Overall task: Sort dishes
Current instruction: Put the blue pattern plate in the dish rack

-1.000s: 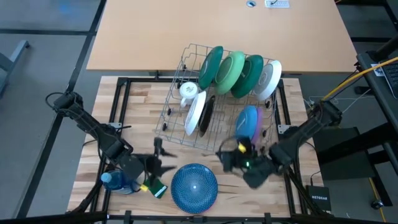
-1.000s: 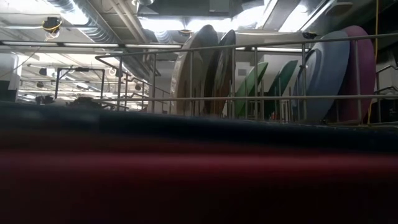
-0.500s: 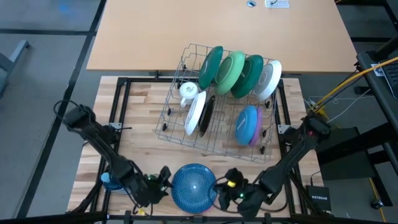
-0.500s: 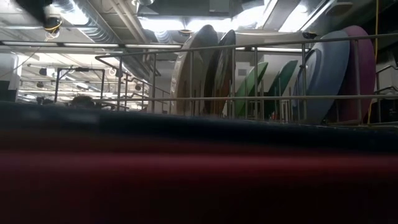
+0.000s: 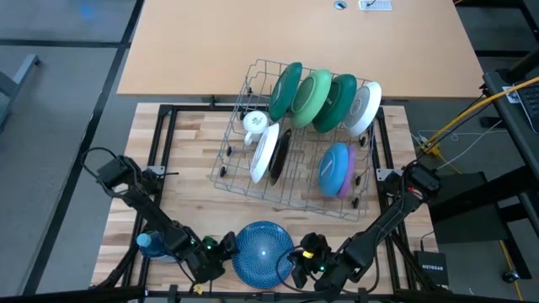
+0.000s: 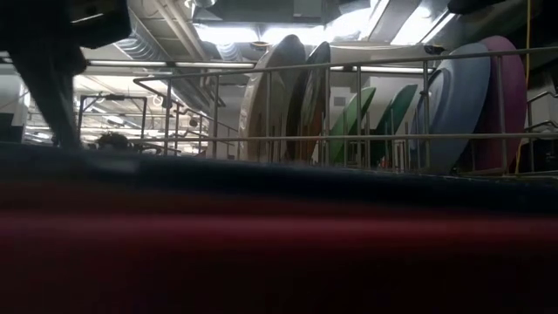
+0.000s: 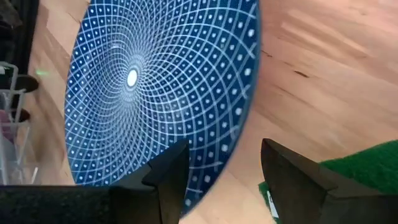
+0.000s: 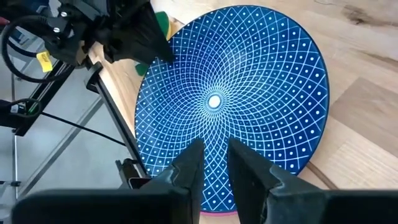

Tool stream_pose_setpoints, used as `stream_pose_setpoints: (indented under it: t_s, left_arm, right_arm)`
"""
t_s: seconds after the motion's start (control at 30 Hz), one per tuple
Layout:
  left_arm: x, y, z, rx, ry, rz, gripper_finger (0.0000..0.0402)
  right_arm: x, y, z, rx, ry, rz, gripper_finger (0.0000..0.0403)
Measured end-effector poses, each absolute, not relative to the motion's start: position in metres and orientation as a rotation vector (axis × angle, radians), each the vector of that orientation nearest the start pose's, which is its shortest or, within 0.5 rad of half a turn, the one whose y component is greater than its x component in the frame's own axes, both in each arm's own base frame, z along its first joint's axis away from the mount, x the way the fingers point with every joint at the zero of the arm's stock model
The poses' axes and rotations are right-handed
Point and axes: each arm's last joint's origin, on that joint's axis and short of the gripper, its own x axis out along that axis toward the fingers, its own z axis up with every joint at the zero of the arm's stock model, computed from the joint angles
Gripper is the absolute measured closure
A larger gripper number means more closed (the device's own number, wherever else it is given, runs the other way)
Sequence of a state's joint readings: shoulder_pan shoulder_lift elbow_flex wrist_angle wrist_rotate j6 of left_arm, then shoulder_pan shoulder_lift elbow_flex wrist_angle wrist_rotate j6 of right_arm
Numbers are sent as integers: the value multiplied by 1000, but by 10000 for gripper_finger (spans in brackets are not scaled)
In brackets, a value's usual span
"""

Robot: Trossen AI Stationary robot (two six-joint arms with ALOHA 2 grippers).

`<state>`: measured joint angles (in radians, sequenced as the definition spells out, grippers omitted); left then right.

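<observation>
The blue patterned plate (image 5: 264, 252) lies flat on the table (image 5: 189, 172) at its near edge, directly between the left pincer (image 5: 226, 250), spread at its rim, and the right pincer (image 5: 299, 263), narrowly parted, equally near opposite.

10 plates (image 5: 263, 253) — 1 mug (image 5: 255, 124), 1 rack (image 5: 244, 172), 1 sponge (image 7: 367, 167).

We read only one word: "NETGEAR", in pale letters on the small black box (image 5: 432, 268) lying beside the table's right front corner in the high view. A white label (image 5: 375, 5) sits on the tan board at the far edge, but we cannot make out its print.
</observation>
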<state>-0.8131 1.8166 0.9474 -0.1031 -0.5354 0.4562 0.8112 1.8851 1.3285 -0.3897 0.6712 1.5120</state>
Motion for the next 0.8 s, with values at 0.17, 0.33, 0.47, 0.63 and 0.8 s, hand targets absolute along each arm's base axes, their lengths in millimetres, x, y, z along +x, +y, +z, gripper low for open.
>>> stream_pose_setpoints:
  t_s: [0.17, 0.33, 0.47, 0.63, 0.8]
  left_arm:
    - [253, -235, 137, 1065, 664, -432, 215]
    - [257, -231, 137, 1088, 663, -431, 240]
    - [258, -230, 137, 1087, 666, -431, 292]
    - [258, -231, 138, 1078, 656, -420, 367]
    - [259, -230, 139, 1033, 658, -381, 390]
  right_arm:
    - [284, 273, 203, 809, 604, -390, 329]
    - [284, 273, 203, 808, 604, -390, 329]
    - [284, 273, 203, 808, 605, -390, 329]
    - [284, 273, 203, 808, 606, -389, 329]
    - [284, 273, 203, 808, 606, -389, 329]
